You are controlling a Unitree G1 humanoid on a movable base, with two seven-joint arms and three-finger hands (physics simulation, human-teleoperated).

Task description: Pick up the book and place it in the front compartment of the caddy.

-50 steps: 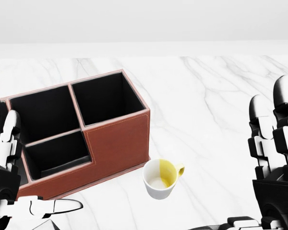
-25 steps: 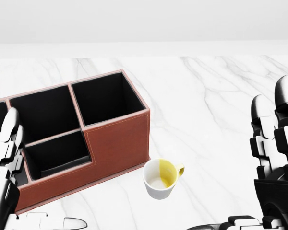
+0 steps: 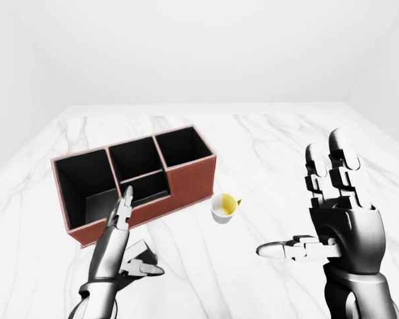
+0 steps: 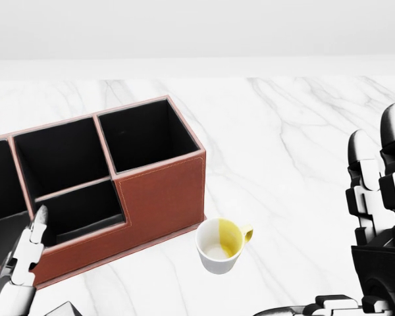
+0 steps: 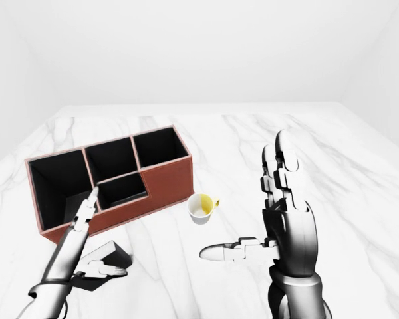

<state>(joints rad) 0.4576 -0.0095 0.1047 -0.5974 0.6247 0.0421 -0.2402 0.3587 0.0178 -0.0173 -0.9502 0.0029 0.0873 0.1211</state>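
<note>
The reddish-brown caddy (image 3: 189, 179) stands left of centre on the marble table, its black compartments showing nothing inside; the low compartment (image 4: 79, 212) faces me. A dark grey book (image 5: 112, 254) lies flat on the table below the caddy's left end. My left hand (image 3: 144, 232) hovers over it, open, fingers stretched toward the caddy and the thumb resting along the book's near edge. In the head view only a corner of the book (image 4: 63, 309) shows. My right hand (image 3: 298, 194) is raised at the right, open, palm turned inward, holding nothing.
A white cup (image 4: 218, 246) with a yellow inside and handle stands just right of the caddy's lower corner. The white marble table (image 3: 266, 146) runs on to plain white walls.
In the head view my left hand has dropped and moved slightly right, uncovering the caddy's left compartments; the book's corner now shows at the bottom edge. The right hand barely moved.
</note>
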